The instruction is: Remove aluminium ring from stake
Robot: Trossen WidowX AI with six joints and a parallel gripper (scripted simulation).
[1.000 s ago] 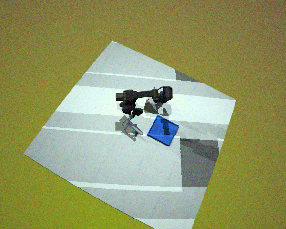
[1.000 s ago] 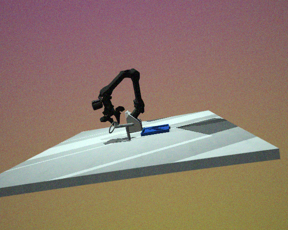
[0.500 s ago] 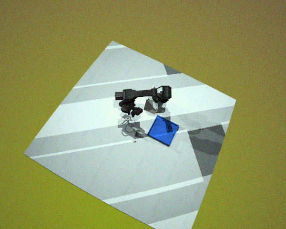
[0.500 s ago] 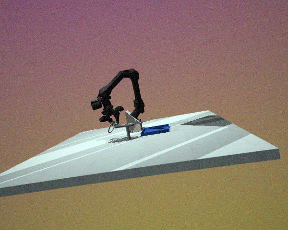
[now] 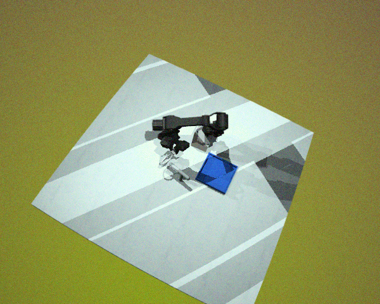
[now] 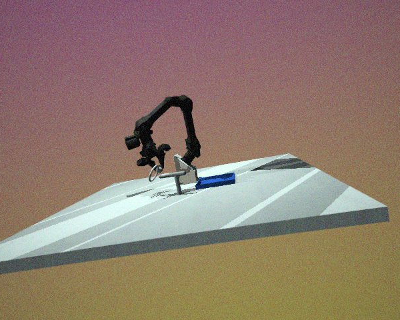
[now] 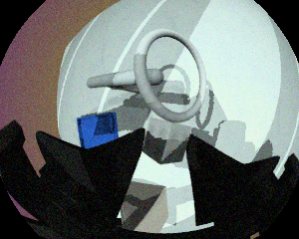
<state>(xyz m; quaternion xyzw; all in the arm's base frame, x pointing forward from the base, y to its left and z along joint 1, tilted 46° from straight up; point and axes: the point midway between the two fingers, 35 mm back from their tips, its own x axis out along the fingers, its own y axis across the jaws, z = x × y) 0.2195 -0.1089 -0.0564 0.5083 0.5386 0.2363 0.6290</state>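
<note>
Gripper (image 5: 174, 151) (image 6: 159, 168) (image 7: 165, 135) clamped on the block-like tab (image 7: 163, 142) of a smooth grey metal ring (image 5: 163, 159) (image 6: 150, 176) (image 7: 203, 80); the wrist view overlaps ring and rounded cross-bar (image 5: 179, 171) (image 6: 171, 175) (image 7: 110, 80), while the exterior shows it raised, tilted, beside the bar's end.

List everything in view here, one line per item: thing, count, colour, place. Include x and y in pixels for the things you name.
ring (image 5: 161, 161) (image 6: 150, 176) (image 7: 203, 75): one, light grey, held up off the table near one end of the cross-bar
welded tab (image 7: 164, 141): one, grey, on the ring, between the fingertips
stake with cross-bar (image 5: 180, 171) (image 6: 178, 186) (image 7: 120, 78): one, grey, upright on the table
tray (image 5: 218, 170) (image 6: 215, 180) (image 7: 87, 131): one, blue, on the table beside the stake
slanted panel (image 6: 185, 170): one, pale grey, by the arm's foot
table (image 5: 216, 228) (image 6: 159, 220) (image 7: 239, 65): one, pale grey with lighter and darker bands, beneath everything
arm (image 5: 190, 121) (image 6: 190, 124): one, black, rising behind the stake
gripper (image 5: 174, 151) (image 6: 161, 169) (image 7: 166, 135): one, black, shut on the tab
</note>
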